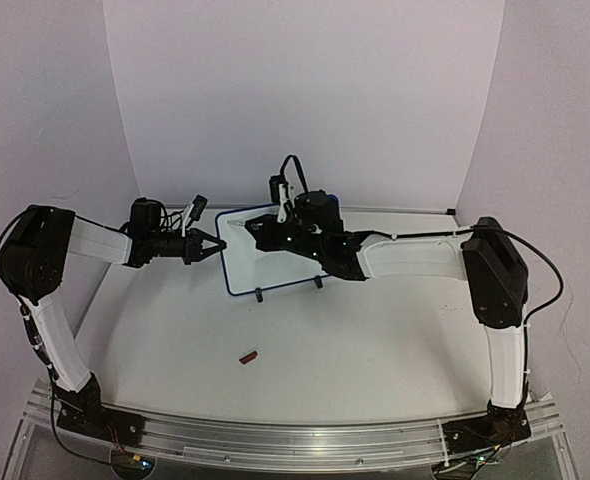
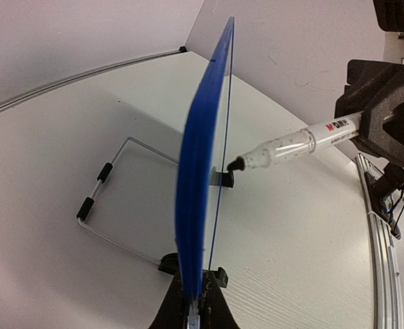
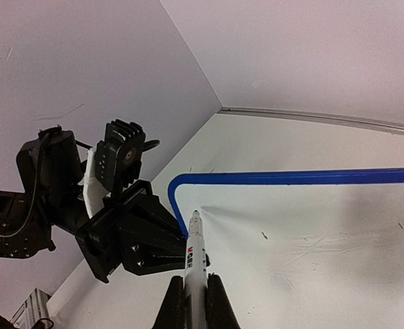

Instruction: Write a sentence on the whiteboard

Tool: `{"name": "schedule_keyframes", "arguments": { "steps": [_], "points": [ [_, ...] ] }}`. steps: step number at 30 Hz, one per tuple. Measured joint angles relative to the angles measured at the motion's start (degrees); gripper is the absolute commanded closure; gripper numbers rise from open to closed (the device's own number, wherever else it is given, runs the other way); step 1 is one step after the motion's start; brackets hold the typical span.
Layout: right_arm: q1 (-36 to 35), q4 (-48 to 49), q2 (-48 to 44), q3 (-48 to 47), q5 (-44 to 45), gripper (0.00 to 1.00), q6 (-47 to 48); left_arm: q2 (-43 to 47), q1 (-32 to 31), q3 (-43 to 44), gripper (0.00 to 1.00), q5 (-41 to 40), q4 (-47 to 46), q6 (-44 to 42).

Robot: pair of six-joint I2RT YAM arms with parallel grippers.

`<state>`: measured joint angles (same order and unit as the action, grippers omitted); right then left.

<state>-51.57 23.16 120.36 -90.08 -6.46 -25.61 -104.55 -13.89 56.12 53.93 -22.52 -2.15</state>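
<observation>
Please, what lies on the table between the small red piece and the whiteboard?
Nothing. The top view shows only bare table between the red piece and the whiteboard.

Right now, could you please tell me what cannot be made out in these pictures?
Top view: the right arm covers much of the whiteboard, hiding any writing.
Left wrist view: whiteboard edge-on, face unseen; whether the marker tip touches is unclear.
Top view: small reddish object, too small to identify.
</observation>
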Motion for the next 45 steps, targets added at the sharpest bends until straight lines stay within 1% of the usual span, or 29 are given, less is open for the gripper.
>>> {"name": "schedule_keyframes", "arguments": {
  "steps": [13, 29, 40, 45],
  "points": [
    [0.00, 0.45, 0.33, -0.45, 1.66, 1.00, 0.02, 0.02, -0.04, 0.00, 1.00, 0.05, 0.02, -0.50],
    [-0.28, -0.26, 2.51, -2.09, -0.63, 1.00, -0.35, 0.24, -0.11, 0.00, 1.00, -0.20, 0.46, -0.70],
    [-0.98, 0.07, 0.81, 4.68, 2.88, 1.00, -0.59, 0.66, -0.27, 0.00, 1.00, -1.11, 1.14, -0.79],
    [-0.92, 0.14, -0.17, 5.88, 4.59, 1.00, -0.59, 0.67, -0.31, 0.00, 1.00, -1.09, 1.20, -0.83]
  ]
}}
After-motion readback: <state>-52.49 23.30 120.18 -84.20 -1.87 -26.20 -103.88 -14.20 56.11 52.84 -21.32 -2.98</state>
